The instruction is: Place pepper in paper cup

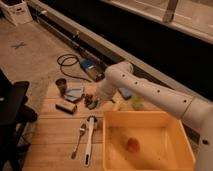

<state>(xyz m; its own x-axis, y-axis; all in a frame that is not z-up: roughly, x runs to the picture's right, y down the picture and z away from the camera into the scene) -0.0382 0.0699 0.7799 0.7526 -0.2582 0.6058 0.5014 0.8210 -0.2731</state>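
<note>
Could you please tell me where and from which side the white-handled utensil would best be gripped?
Probably mid-handle, from straight above, jaws across its width: the white-handled utensil lies flat on the wooden table, with the metal spoon close on one side and the yellow tub on the other. The gripper hangs just beyond its far end.

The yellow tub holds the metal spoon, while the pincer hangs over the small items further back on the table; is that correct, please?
Not quite: the camera view shows the metal spoon lying on the wooden table beside the yellow tub, not in it. The pincer does hang over the small items further back.
</note>
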